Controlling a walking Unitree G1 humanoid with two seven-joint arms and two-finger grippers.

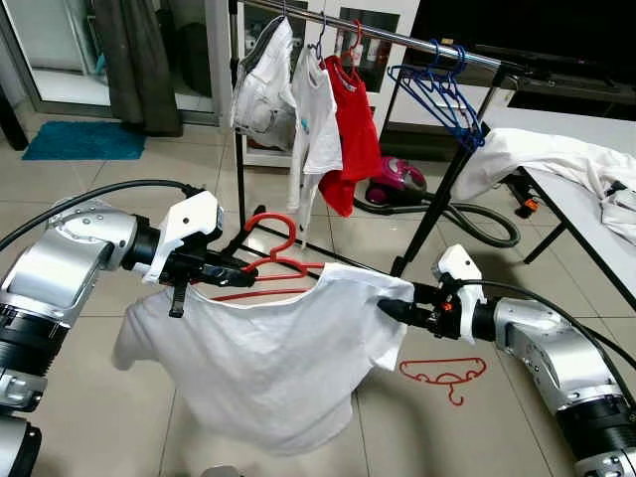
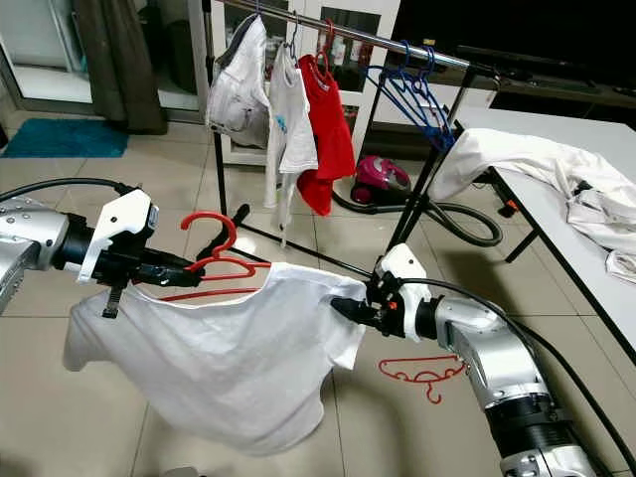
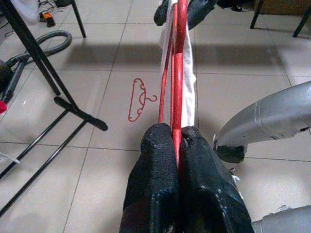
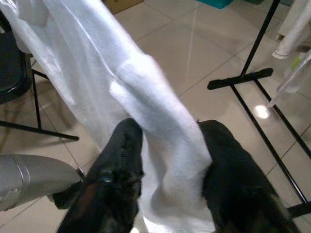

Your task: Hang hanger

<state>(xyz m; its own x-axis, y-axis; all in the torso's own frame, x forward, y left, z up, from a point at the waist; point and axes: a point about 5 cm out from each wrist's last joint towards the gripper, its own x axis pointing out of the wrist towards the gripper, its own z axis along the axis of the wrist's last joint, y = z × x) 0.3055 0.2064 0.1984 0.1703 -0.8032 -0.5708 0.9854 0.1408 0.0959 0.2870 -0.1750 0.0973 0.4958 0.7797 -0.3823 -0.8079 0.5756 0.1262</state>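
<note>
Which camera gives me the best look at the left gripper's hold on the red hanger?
The left wrist view: the left gripper is shut on the red hanger, whose wire runs out between the black fingers. The eye views show the hanger's hook and the white T-shirt draped on it, but not the pinch. The right wrist view shows shirt fabric.

I count three red hangers — one held in my left gripper [image 1: 243, 270] inside a white T-shirt [image 1: 268, 358], a second red hanger [image 1: 444, 374] flat on the floor, a third on the rack holding the red shirt. Three garments [image 1: 303, 114] hang on one clothes rack [image 1: 417, 45], beside a cluster of blue hangers [image 1: 442, 94] — I cannot count those exactly. One vacuum cleaner [image 1: 393, 182], one teal mat [image 1: 84, 140].
</note>
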